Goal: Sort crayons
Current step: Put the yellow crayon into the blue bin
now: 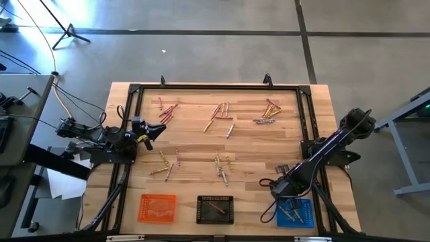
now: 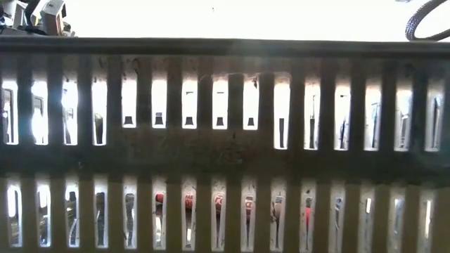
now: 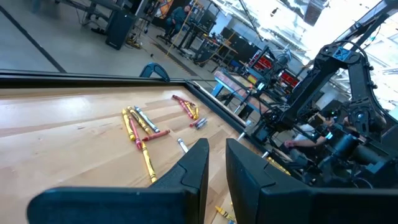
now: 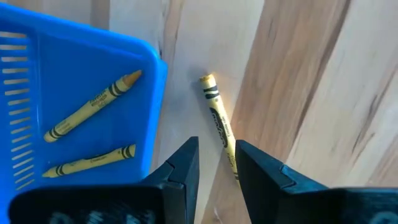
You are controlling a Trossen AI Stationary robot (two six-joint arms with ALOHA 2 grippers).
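Lower right of the high view | a yellow crayon lies on the table just outside the blue tray | its long axis runs toward the gap between your right gripper fingers, which stand parted around its near end, not clenched | right arm nearest | left gripper idles mid-left, parted, empty.

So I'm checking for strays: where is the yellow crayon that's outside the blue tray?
In the right wrist view the yellow crayon lies on the wooden table just beside the blue tray, running between the right gripper fingers.
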